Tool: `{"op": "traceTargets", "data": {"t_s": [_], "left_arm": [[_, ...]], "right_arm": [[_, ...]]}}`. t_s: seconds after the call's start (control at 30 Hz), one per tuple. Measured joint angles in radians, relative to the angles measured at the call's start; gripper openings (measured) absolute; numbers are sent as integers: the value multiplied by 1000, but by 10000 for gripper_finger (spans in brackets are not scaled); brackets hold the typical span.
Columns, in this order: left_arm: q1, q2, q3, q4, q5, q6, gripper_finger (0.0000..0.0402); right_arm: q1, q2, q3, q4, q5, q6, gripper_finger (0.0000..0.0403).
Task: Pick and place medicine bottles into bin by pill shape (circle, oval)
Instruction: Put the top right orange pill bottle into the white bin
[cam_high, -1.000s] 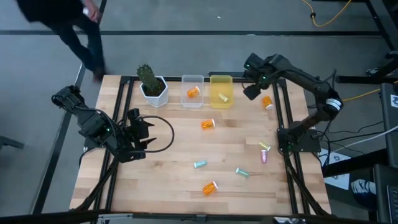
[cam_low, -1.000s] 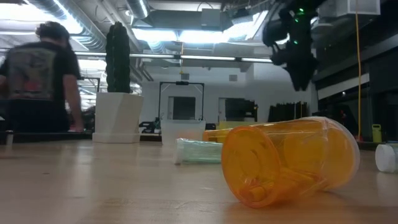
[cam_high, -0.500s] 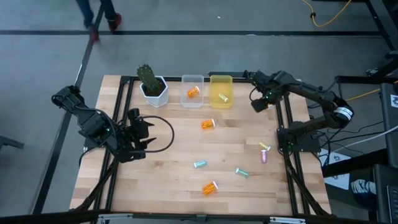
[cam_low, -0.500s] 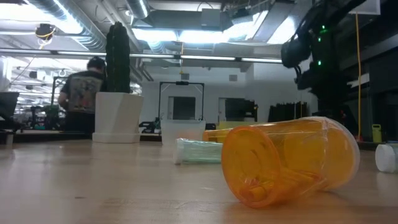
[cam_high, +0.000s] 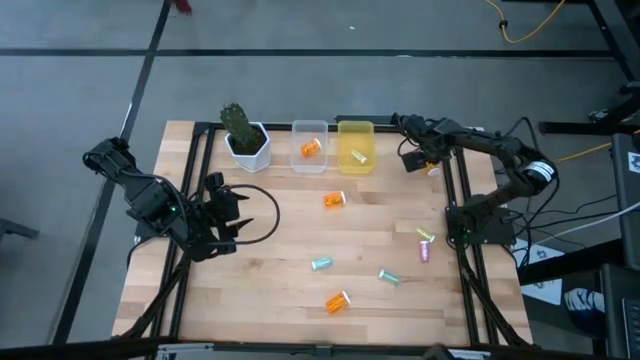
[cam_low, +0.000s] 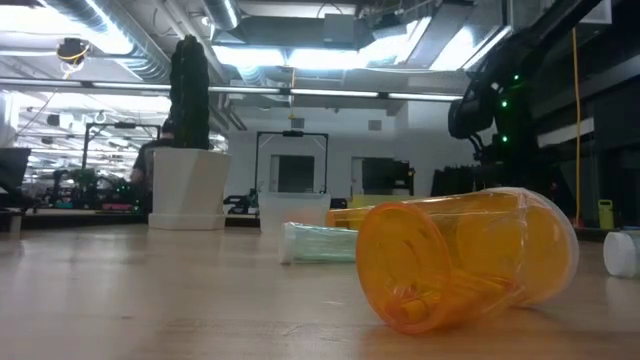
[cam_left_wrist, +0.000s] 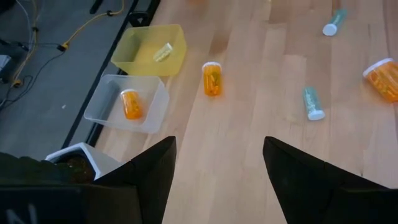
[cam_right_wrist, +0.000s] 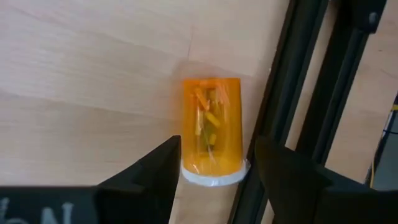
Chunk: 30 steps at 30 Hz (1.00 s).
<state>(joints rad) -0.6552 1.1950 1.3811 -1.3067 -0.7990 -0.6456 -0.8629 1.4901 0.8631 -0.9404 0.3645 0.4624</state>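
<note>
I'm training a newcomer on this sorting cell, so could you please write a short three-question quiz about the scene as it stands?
1. True or false: the clear bin holds an orange bottle.
2. Which hand is lined up over an orange bottle at the table's right rail? A) left hand B) right hand
3. Fill in: next to the clear bin, on the side away from the cactus pot, stands the ____ bin.

Key: 1 true. 2 B; its open fingers straddle the rail-side bottle, without gripping it, while the left hand waits open near the left edge. 3 yellow.
</note>
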Motion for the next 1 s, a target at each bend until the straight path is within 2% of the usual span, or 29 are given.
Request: {"op": "traceTargets", "data": {"t_s": [0.57,0.8,1.0], "left_arm": [[0,0,0,2,0,0,236],[0,0,0,14,1,0,236],[0,0,0,14,3,1,236]], "right_arm": [[-19,203,4,54,21,-43,210],[-15,194,2,52,-105,-117,210],[1,175,1,62,-294,-201,209]]}}
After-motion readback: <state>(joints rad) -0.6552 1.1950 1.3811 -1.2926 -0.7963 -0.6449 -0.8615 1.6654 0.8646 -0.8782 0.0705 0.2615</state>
